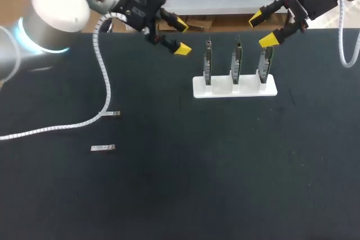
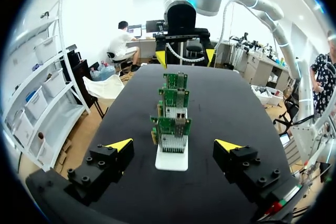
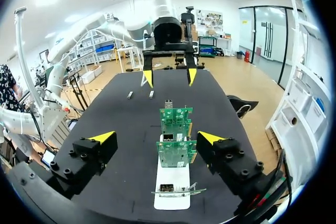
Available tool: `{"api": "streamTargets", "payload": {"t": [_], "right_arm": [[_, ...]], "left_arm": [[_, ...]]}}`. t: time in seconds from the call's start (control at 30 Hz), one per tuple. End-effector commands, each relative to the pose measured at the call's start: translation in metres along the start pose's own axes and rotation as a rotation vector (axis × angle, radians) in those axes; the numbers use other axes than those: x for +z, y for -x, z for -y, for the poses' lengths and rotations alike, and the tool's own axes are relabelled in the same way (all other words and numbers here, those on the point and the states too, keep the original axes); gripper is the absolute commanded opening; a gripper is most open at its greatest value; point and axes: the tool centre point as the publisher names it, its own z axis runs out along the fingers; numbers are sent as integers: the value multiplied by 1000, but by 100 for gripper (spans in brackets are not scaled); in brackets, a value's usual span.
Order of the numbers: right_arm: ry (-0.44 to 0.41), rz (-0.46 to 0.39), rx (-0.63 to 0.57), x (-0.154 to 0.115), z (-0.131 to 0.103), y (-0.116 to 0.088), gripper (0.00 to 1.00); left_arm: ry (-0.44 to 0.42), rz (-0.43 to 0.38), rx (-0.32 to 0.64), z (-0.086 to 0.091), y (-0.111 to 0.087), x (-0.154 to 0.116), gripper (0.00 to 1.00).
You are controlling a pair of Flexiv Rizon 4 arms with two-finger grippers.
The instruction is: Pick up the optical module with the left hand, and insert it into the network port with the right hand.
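Observation:
Two small silver optical modules [image 1: 103, 148] [image 1: 114, 114] lie on the black table at the left; in the right wrist view the modules [image 3: 129, 95] [image 3: 151, 94] show far ahead. Three green network cards [image 1: 236, 61] stand upright in a white stand [image 1: 235, 88]. My left gripper [image 1: 181, 37] hangs open and empty left of the cards, facing them end-on [image 2: 171, 132]. My right gripper [image 1: 262, 30] is open and empty just above the rightmost card [image 1: 265, 60]; in its own view the gripper [image 3: 156, 137] straddles the card row [image 3: 176, 153] without touching.
A white corrugated cable [image 1: 103, 77] from my left arm trails across the table's left side, passing over one module. The black mat [image 1: 225, 172] stretches out in front of the stand. Each wrist view shows the other gripper beyond the cards [image 2: 184, 56] [image 3: 169, 76].

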Motion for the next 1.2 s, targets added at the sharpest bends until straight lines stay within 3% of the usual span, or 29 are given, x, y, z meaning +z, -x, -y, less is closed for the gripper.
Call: {"api": "streamTargets", "payload": {"t": [0.03,0.3,0.43,0.57,0.8,0.97,1.2], "right_arm": [[-2,-1,0,1,0,0,100],[-2,-1,0,1,0,0,100],[-2,-1,0,1,0,0,100],[-2,-1,0,1,0,0,100],[-2,-1,0,1,0,0,100],[-2,-1,0,1,0,0,100],[-2,-1,0,1,0,0,100]], "left_arm": [[45,-60,12,24,-5,-39,100],[24,-227,160,59,-21,-97,100],[32,-325,108,77,-44,-120,100],[72,-368,26,97,-64,-135,100],[22,-478,-79,122,-96,-125,100],[-5,-604,-124,124,-116,-121,100],[-63,-718,-93,120,-134,-113,100]]}}
